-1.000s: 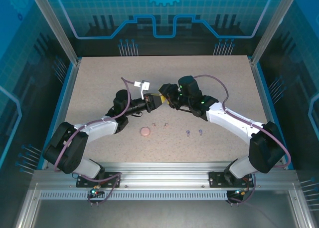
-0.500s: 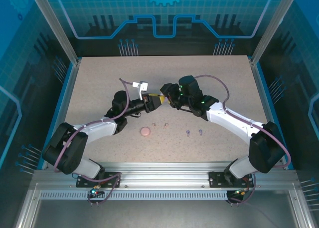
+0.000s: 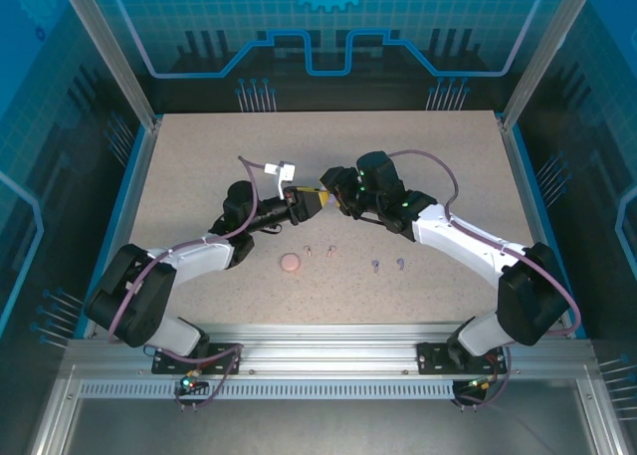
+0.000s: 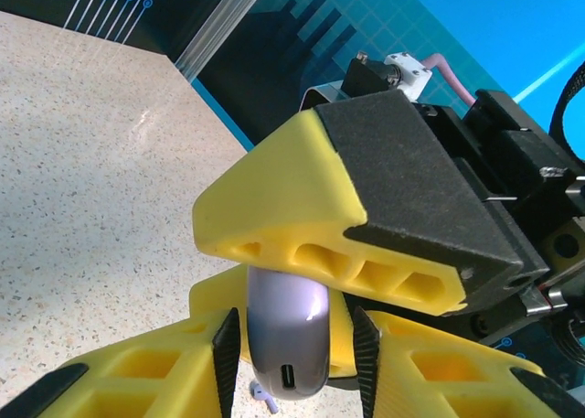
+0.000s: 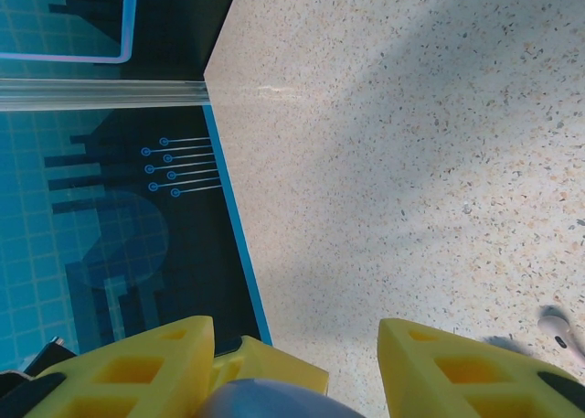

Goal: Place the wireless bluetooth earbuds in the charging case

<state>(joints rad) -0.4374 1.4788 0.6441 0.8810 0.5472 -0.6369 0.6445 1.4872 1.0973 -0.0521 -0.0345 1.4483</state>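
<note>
- The left hand (image 4: 292,359) has its two black pads open around the purple case, up in the air over the tabletop (image 3: 199,166).
- The right hand (image 5: 294,368) meets it from the other side. Its fingers sit around the top of the case. One finger seems to rest on the case, and the hand is holding it.
- I think the job right now is to open the lid.
- To do it well, the left hand should take a firm hold on the bottom half, because the case is smooth and shiny and could slip out.
- The right hand should catch just the lid and lift it slowly, not yank.
- The little plug hole on the case faces the left hand's camera, so the lid is likely at the far end.
- The pink earbuds (image 3: 318,249) lie on the tabletop just beside the round pink case (image 3: 290,263).
- The purple earbuds (image 3: 387,265) lie near them, a bit to the right.
- All four are tiny, with small stems, and none is in a case yet.
</note>
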